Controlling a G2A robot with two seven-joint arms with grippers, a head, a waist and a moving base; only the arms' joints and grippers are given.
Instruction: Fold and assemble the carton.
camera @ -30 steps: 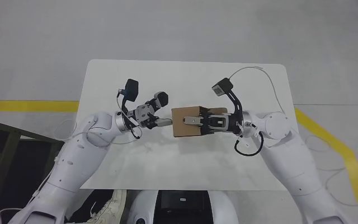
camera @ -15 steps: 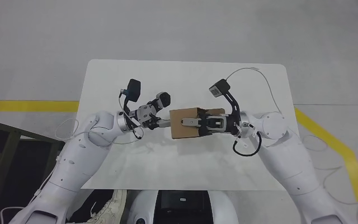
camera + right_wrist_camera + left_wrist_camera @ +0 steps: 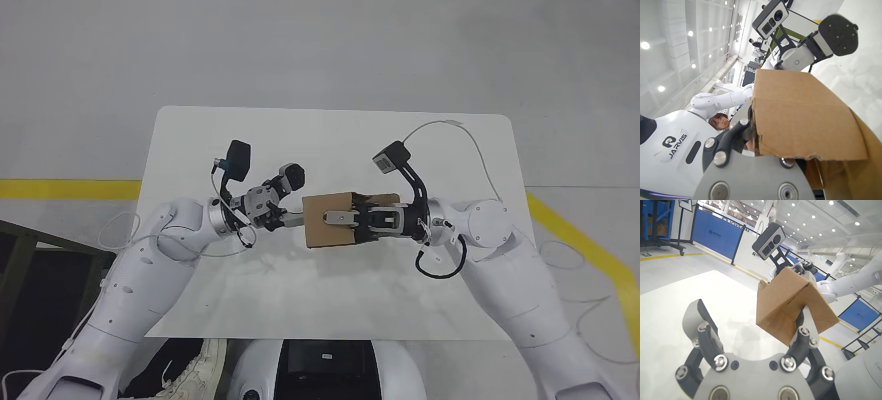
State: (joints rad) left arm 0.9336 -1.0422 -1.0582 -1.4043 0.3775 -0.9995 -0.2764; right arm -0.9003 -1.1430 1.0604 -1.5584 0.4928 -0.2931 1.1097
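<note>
Clamping the carton (image 3: 325,232) at its end nearest the right arm, the right gripper (image 3: 345,215) has one finger (image 3: 338,214) laid flat along the carton's upper face. The opposing finger is hidden behind the cardboard, so the grasp is read as closed on the carton wall. In the right wrist view the brown board sits directly over the gripper base, with a ragged torn edge along the near flap. The left gripper (image 3: 290,198) is spread wide and grips nothing. One finger (image 3: 807,315) touches the carton's opposite end, at the seam where two folded panels meet. The other finger (image 3: 702,315) stands well apart from the box over bare tabletop, pad exposed. The carton sits between the two grippers over the middle of the white table (image 3: 200,140), folded into a box shape and tilted in the left wrist view. Its lower edge is clear of the surface. A thin white cable (image 3: 480,140) loops across the table's far corner on the right-arm side. Yellow floor tape (image 3: 60,188) runs beyond the table edges.
</note>
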